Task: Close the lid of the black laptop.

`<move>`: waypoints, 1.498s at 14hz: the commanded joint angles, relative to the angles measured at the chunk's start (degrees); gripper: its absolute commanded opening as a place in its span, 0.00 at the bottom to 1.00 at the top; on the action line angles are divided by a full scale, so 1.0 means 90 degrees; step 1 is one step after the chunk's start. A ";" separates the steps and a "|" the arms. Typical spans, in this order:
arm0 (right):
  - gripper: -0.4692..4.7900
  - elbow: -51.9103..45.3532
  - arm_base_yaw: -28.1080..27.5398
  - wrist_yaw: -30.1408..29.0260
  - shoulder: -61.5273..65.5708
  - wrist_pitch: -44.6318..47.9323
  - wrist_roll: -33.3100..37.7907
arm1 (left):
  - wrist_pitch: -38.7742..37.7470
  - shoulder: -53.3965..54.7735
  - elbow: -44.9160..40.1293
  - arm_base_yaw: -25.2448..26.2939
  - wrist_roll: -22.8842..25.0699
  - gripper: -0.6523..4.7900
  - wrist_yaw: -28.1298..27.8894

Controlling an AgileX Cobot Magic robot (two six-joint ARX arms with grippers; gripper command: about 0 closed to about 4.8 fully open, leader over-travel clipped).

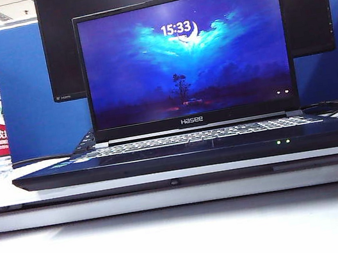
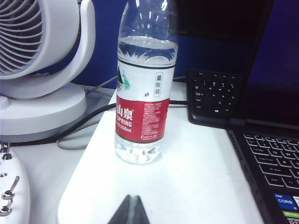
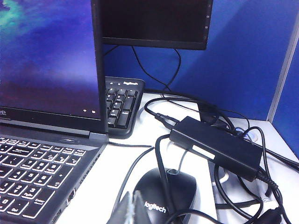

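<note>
The black laptop (image 1: pixel 193 152) sits open in the middle of the white desk, facing the exterior camera. Its lid (image 1: pixel 186 58) stands upright, showing blue night wallpaper, a 15:33 clock and a Hasee logo. Neither arm appears in the exterior view. My left gripper (image 2: pixel 132 198) is shut and empty, low over the white desk to the left of the laptop (image 2: pixel 273 165), just short of the water bottle. My right gripper (image 3: pixel 131 195) is shut and empty, to the right of the laptop (image 3: pixel 42 172), beside a mouse. The lid's screen face shows there.
A water bottle (image 2: pixel 145 79) with a red label stands left of the laptop, a white fan (image 2: pixel 42 60) beyond it. A separate black keyboard (image 3: pixel 121 105) and a black monitor (image 1: pixel 303 0) sit behind. A black mouse (image 3: pixel 163 193), power brick (image 3: pixel 215 147) and tangled cables lie right.
</note>
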 commanded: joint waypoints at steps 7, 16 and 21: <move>0.09 0.0000 0.0002 -0.1350 -0.0002 0.0542 0.1909 | 0.0459 -0.0015 0.0007 0.0005 -0.2640 0.11 0.2004; 0.09 0.1472 0.0005 -0.2421 0.0435 0.2125 0.4053 | 0.2963 -0.0015 0.0104 -0.0005 -0.6572 0.11 0.6086; 0.17 0.4039 0.0002 -0.2912 0.2880 0.1661 0.3298 | 0.4034 -0.0012 0.0481 0.0000 -0.8034 0.11 0.5829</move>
